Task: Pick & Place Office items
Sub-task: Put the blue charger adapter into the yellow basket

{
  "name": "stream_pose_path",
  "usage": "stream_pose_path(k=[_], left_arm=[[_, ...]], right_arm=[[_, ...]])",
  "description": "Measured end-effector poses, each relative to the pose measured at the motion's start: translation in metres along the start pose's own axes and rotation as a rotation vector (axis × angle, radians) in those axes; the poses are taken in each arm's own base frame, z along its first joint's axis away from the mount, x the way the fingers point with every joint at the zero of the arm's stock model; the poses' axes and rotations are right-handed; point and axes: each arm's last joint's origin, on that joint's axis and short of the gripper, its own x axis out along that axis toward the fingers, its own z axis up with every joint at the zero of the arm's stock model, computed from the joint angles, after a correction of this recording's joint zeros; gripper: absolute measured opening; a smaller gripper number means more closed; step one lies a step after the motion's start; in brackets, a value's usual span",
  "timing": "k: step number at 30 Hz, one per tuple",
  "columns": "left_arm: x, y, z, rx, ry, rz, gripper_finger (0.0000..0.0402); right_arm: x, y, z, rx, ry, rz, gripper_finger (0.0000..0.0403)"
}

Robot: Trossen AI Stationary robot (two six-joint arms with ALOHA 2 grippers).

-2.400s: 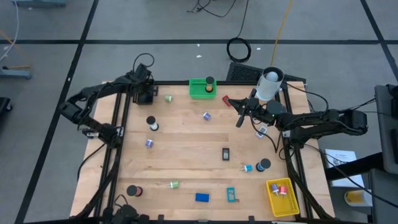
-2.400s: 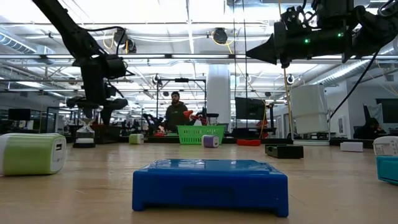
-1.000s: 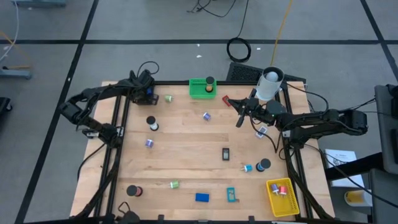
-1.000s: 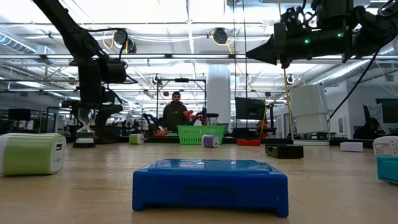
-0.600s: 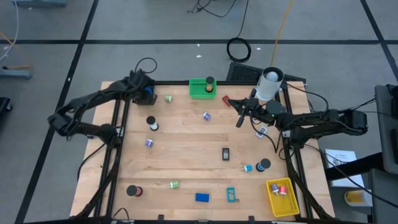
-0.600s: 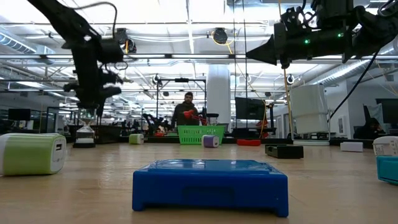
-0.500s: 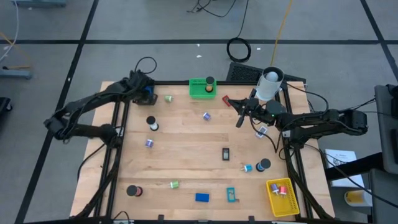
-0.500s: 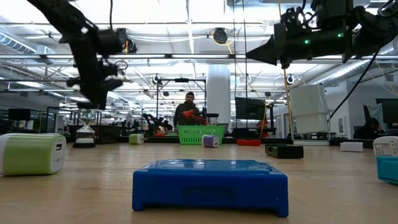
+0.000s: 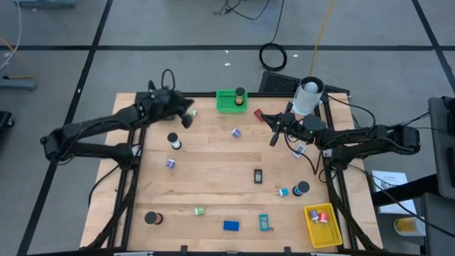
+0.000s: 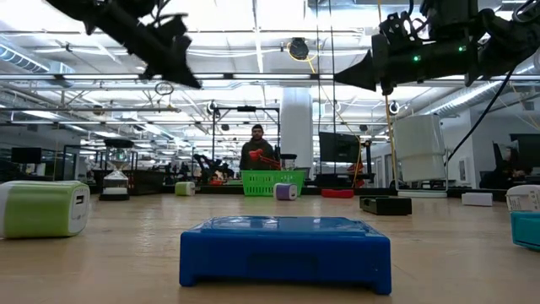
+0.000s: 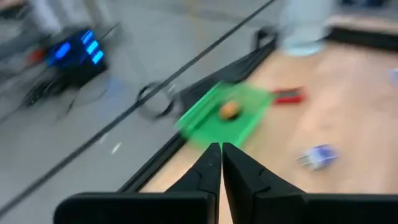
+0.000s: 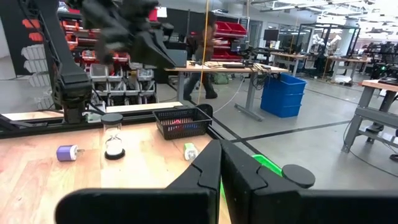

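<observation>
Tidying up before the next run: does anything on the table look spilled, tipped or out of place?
Nothing looks spilled or damaged. Small office items lie scattered over the table, not yet sorted, such as the blue block near the front edge. The green bin and yellow bin sit square at the edges.

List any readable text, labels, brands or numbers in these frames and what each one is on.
No text can be read in any view.
Paper sheet on the floor to the right of the table: print too small to read.
Blue block and green-and-white item close to the low camera: no marking visible.
Blue-lit device in the left wrist view: glowing marks blurred, unreadable.
Red bins in the room behind: no legible labels.
</observation>
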Motion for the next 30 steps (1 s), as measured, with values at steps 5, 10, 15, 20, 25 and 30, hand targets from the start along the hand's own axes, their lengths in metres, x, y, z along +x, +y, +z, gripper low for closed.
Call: stream_pose_path(k=[5,10,15,20,25,30], left_arm=[[0.009,-0.031,-0.009,0.078,-0.207,-0.148,0.0007],[0.019,-0.043,-0.035,0.021,-0.273,-0.282,0.0018],[0.019,-0.05,-0.048,0.056,-0.243,-0.363,0.0031],[0.009,-0.062,-0.073,0.11,-0.396,-0.432,0.0005],[-0.001,-0.065,-0.103,0.087,-0.49,-0.489,0.0018],[-0.001,-0.066,-0.112,0.083,-0.442,-0.497,0.002]], right_arm=[[0.0,0.0,-0.001,-0.002,0.012,0.001,0.0004],[0.0,0.0,-0.001,0.016,0.011,0.001,0.0004],[0.0,0.0,-0.001,0.044,0.006,0.0,0.0004],[0.0,0.0,-0.001,0.031,0.01,-0.001,0.0004],[0.0,0.0,-0.004,0.039,0.047,0.0,0.0004],[0.007,0.004,0.0,0.017,0.195,0.014,0.0004]])
